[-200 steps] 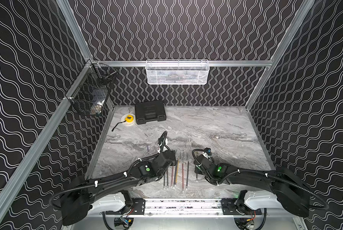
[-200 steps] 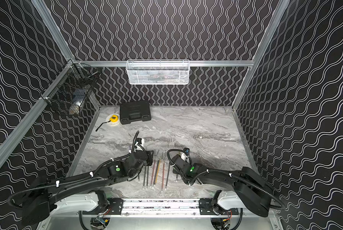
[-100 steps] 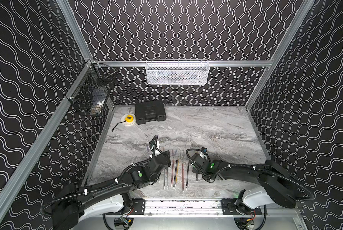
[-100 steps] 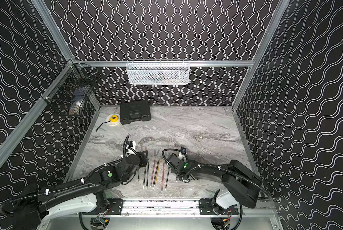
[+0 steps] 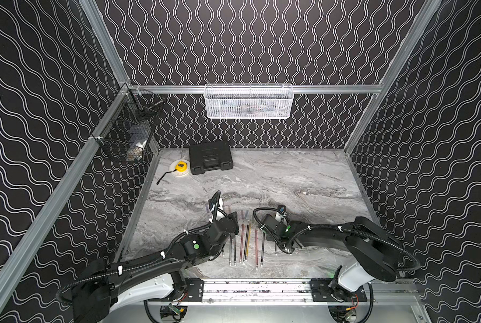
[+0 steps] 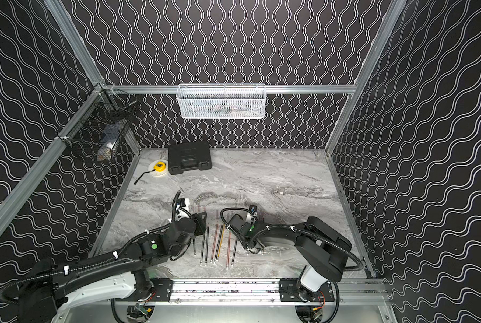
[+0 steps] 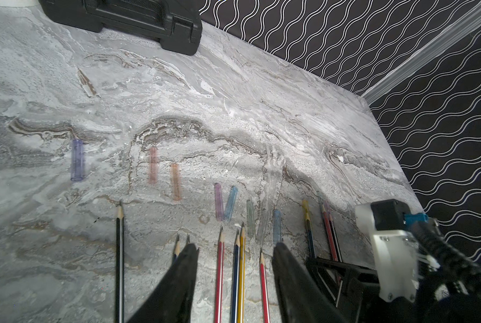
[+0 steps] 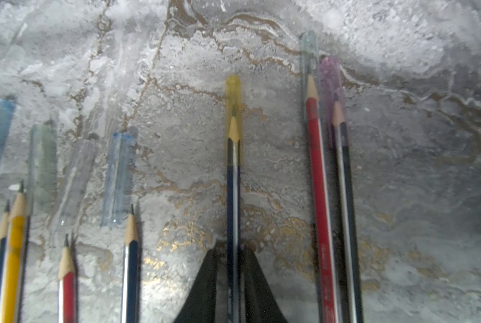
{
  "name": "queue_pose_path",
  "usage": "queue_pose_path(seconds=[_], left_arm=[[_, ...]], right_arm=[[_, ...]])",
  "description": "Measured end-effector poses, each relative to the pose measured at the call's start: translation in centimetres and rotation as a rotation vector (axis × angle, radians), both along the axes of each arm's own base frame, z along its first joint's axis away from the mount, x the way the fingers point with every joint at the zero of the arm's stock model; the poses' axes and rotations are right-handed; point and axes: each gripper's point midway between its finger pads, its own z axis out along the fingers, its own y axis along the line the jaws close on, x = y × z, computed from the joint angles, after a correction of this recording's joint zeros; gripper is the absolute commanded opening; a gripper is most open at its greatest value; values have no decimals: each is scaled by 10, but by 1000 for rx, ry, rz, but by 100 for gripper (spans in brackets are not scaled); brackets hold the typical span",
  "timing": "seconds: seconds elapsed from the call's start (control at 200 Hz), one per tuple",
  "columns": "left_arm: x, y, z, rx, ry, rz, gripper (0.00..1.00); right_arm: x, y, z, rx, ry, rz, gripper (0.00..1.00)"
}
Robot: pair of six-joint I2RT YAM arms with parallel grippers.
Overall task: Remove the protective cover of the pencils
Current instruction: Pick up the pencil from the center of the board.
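Observation:
Several pencils (image 5: 246, 243) lie side by side near the table's front edge. In the right wrist view my right gripper (image 8: 232, 249) is closing on a dark blue pencil (image 8: 232, 195), whose tip sits in a yellow cover (image 8: 232, 92). Beside it, a red pencil (image 8: 319, 181) wears a greenish cover (image 8: 308, 50) and a black pencil wears a purple cover (image 8: 330, 81). My left gripper (image 7: 236, 247) is open above bare-tipped red, blue and yellow pencils and holds nothing. Several loose covers, such as a violet one (image 7: 77, 160) and a blue one (image 8: 119, 179), lie beyond the tips.
A black case (image 5: 210, 157) and a yellow tape measure (image 5: 180, 168) sit at the back left of the marble table (image 5: 289, 179). A white basket (image 5: 249, 102) hangs on the back wall and a black wire basket (image 5: 127, 134) on the left wall.
My right gripper has shifted a little to the left and its jaws have narrowed onto the dark blue pencil. The left arm has shifted slightly left, its gripper still over the pencils.

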Motion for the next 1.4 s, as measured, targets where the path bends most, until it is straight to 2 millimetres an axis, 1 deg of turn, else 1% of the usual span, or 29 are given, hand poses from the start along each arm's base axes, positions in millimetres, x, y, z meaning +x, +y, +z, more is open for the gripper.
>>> queue_pose_path(seconds=[0.24, 0.355, 0.616, 0.811, 1.016, 1.231, 1.401], left_arm=[[0, 0, 1, -7, -2, 2, 48], [-1, 1, 2, -16, -5, 3, 48], [-2, 3, 1, -26, -6, 6, 48], [-3, 2, 2, -32, -7, 1, 48], [-4, -3, 5, -55, -4, -23, 49], [-8, -17, 8, -122, -8, -95, 50], [-11, -30, 16, -151, -14, -160, 50]], right_arm=[[0, 1, 0, 5, -7, -1, 7], [-2, 1, 1, 19, -6, 3, 5], [-14, -1, 5, 54, 16, 37, 0], [-25, 5, 21, 110, -23, 114, 0], [-33, 6, 41, 217, -96, 163, 0], [-42, 11, 56, 346, -145, 238, 0], [-45, 17, 70, 435, -197, 287, 0]])
